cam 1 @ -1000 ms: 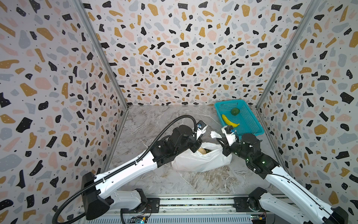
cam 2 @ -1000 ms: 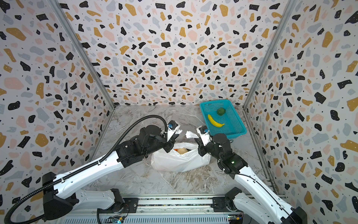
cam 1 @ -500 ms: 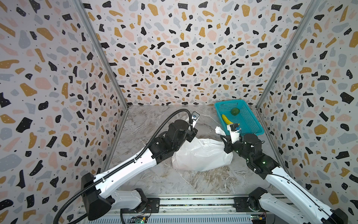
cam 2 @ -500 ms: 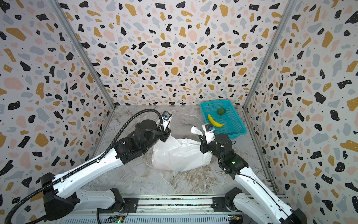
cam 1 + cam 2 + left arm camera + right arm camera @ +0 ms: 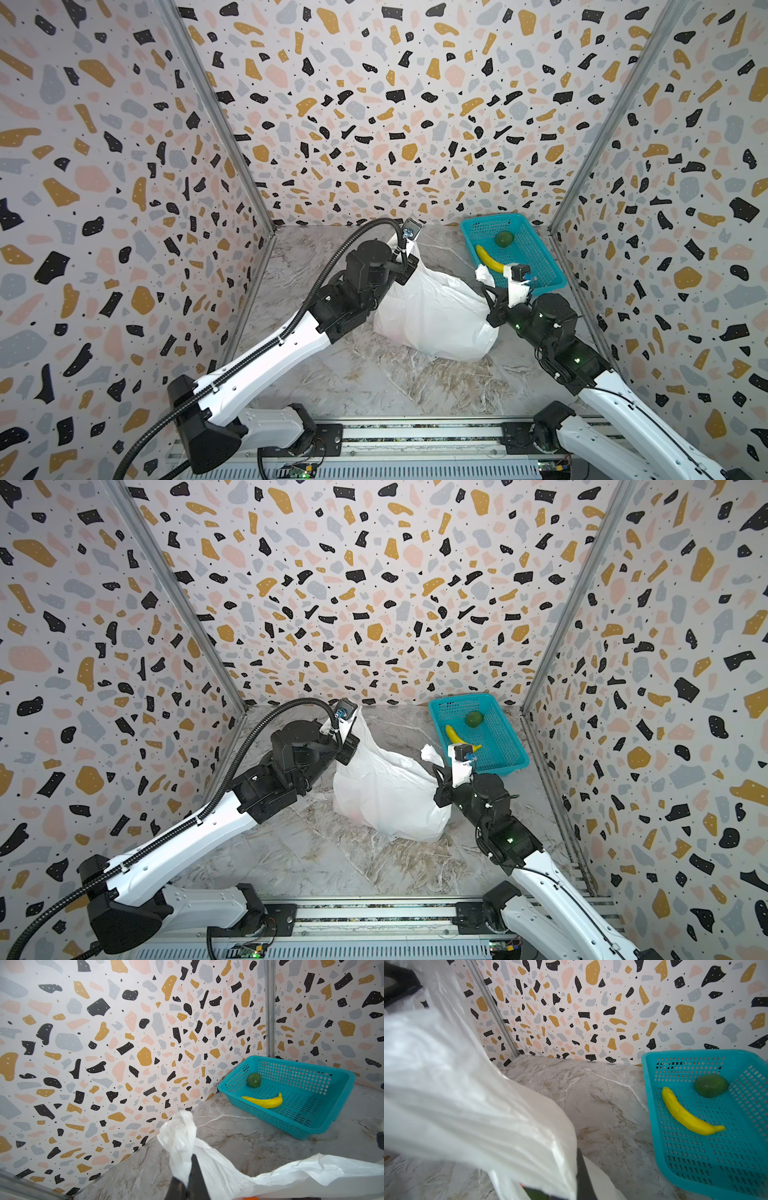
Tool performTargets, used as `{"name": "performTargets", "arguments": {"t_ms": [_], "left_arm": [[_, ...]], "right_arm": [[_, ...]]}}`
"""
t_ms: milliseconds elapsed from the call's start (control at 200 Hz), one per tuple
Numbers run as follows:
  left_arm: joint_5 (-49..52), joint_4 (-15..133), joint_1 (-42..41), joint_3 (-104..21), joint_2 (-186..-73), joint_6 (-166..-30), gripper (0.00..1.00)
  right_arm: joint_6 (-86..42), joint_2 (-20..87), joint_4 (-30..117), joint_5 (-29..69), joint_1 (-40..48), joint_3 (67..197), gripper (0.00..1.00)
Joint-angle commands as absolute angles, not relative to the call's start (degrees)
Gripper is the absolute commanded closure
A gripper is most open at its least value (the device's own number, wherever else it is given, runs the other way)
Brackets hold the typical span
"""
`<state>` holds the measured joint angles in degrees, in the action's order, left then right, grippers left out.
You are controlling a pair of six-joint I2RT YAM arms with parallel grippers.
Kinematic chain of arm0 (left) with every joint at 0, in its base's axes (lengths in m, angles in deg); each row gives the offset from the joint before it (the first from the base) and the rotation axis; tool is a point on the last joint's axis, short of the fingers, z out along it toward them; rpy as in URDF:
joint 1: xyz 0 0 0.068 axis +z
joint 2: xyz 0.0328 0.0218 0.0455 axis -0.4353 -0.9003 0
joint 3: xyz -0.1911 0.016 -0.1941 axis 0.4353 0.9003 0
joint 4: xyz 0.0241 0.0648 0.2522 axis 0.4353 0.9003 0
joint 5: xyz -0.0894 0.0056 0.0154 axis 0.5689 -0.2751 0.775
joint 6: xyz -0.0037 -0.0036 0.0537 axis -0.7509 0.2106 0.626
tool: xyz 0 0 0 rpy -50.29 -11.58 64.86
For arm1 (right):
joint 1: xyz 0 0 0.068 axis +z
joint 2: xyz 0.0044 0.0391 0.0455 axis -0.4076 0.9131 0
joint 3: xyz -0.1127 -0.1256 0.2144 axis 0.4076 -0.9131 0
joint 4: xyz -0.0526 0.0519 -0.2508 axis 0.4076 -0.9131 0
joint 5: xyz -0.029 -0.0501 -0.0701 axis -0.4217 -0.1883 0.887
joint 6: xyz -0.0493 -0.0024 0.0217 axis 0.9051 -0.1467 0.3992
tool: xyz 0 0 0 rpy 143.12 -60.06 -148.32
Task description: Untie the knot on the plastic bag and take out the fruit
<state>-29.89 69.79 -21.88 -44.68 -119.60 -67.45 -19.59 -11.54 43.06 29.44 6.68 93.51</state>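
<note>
In both top views the plastic bag (image 5: 432, 320) (image 5: 386, 800) sits mid-tabletop, its two top corners held wide apart. The left pincer (image 5: 405, 259) is clamped on the far corner, with the arm stretched diagonally from the front left edge and the wrist raised. The right pincer (image 5: 491, 293) is closed on the right corner (a white tuft pokes out above it), its arm low along the right edge, just in front of the teal basket (image 5: 490, 219) in the back right corner.

Left wrist view: dark fingers (image 5: 196, 1178) are closed on a bunched handle.

Right wrist view: one finger (image 5: 583, 1176) lies against the stretched plastic, and a dark green fruit (image 5: 532, 1194) peeks out beneath.
</note>
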Motion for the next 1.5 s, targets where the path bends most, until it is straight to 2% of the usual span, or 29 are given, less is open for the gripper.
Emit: {"name": "performTargets", "arguments": {"t_ms": [0, 90, 230, 315, 345, 556, 691, 826, 1216, 1331, 1402, 1497], "left_arm": [[-26.96, 67.45, -21.56, -44.4, -117.51, -67.84, 1.0], [-22.8, 67.43, -21.71, -38.89, -113.37, -72.69, 1.0], [-22.59, 66.74, -25.34, -30.52, -107.22, -78.1, 1.0], [-25.51, 67.17, -28.21, -28.38, -104.47, -80.04, 1.0], [-26.01, 67.37, -28.66, -28.06, -103.64, -80.69, 1.0], [-28.46, 69.46, -30.6, -27.04, -100.24, -84.26, 1.0], [-29.88, 69.07, -31.15, -26.1, -99.08, -84.98, 1.0], [-29.38, 69.42, -31.41, -25.87, -99.35, -85.81, 1.0], [-32.13, 71.15, -33.23, -25.58, -98.1, -86.78, 1.0], [-31.94, 71.4, -33.57, -25.38, -97.96, -87.14, 1.0], [-32.2, 71.59, -33.89, -25.16, -97.74, -87.37, 1.0], [-33.0, 71.55, -34.3, -24.79, -97.1, -87.66, 1.0]], "right_arm": [[-20.03, -10.89, 43.66, 28.46, 6.51, 94.97, 0.99], [-20.72, -10.77, 40.72, 26.01, 6.52, 95.59, 0.86], [-21.37, -11.13, 32.74, 22.97, 6.48, 98.57, 0.47], [-20.81, -10.15, 24.99, 21.17, 6.51, 103.92, 0.32], [-20.34, -9.3, 22.05, 20.29, 6.53, 106.35, 0.3], [-18.5, -1.94, 3.04, 9.81, 6.72, 124.72, 0.29], [-19.95, 0.97, -0.45, 3.54, 9.62, 133.11, 0.31], [-22.02, 5.01, -0.43, 1.82, 16.05, 137.51, 0.36], [-27.16, 12.31, 11.46, 6.89, 25.37, 133.58, 0.42], [-27.33, 15.16, 14.37, 6.89, 25.6, 130.86, 0.51], [-26.66, 16.77, 15.65, 7.41, 26.09, 128.98, 0.62], [-25.78, 18.08, 16.35, 9.03, 26.7, 126.49, 0.64]]}}
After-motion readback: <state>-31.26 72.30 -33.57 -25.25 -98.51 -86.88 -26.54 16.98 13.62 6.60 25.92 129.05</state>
